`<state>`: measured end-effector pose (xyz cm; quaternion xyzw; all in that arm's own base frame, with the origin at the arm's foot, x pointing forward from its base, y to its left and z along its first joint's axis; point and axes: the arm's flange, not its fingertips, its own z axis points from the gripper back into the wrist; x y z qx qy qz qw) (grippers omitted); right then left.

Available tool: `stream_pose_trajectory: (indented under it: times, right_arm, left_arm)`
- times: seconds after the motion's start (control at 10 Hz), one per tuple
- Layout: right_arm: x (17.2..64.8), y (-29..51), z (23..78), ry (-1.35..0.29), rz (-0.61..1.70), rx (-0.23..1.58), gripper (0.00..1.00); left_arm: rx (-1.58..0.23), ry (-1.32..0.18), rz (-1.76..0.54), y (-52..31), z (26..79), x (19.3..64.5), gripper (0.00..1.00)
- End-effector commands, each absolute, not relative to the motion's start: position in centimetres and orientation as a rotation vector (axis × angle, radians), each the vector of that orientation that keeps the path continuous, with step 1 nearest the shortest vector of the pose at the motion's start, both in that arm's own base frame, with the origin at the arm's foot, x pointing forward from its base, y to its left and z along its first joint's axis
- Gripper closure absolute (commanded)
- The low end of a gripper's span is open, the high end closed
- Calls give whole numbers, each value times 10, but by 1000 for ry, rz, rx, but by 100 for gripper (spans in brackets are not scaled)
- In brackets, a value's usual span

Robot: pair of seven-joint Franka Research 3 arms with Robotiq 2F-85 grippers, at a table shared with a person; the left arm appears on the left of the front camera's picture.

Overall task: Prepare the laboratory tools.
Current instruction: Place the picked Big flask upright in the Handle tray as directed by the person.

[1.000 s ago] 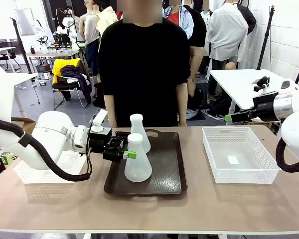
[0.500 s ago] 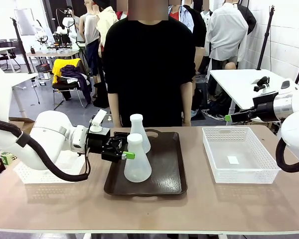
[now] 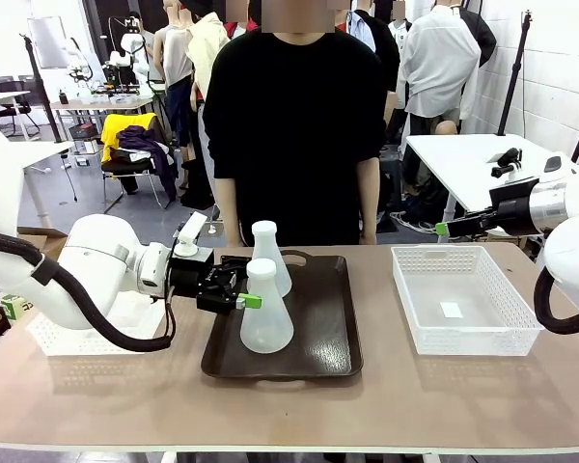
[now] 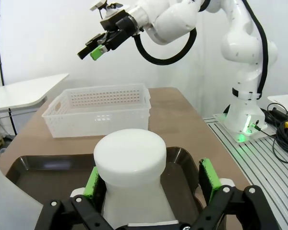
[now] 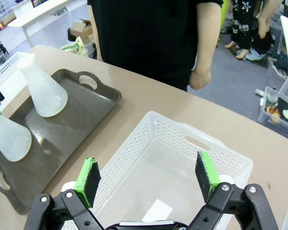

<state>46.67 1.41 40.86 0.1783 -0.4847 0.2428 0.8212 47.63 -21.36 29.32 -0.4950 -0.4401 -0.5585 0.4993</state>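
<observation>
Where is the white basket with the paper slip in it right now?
In the front view the basket sits on the table's right side, just right of the dark tray; the right hand hovers open over it.

Cam setup, 3 views on one tabletop [image 3: 444,395].
My front cam sits fixed btwn the arms, faces across to the person [image 3: 294,125] at far edge, mid-range. L wrist cam is v. close on a flask neck [image 4: 129,167], looks along tabletop twd the white basket [image 4: 98,112]. R wrist cam hangs above, looks down on that basket; all 3 share the brown tray [image 5: 62,134].
</observation>
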Motion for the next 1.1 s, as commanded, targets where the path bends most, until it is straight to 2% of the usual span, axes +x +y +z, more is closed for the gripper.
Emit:
stream_pose_trajectory:
  times: [0.0,1.0]
  right_arm:
    - [466,15,411,-1028,515,385,0]
    - [466,15,411,-1028,515,385,0]
  left_arm:
    - [-1202,-1066,-1354,-215,294,477,0]
    - [-1202,-1066,-1354,-215,294,477,0]
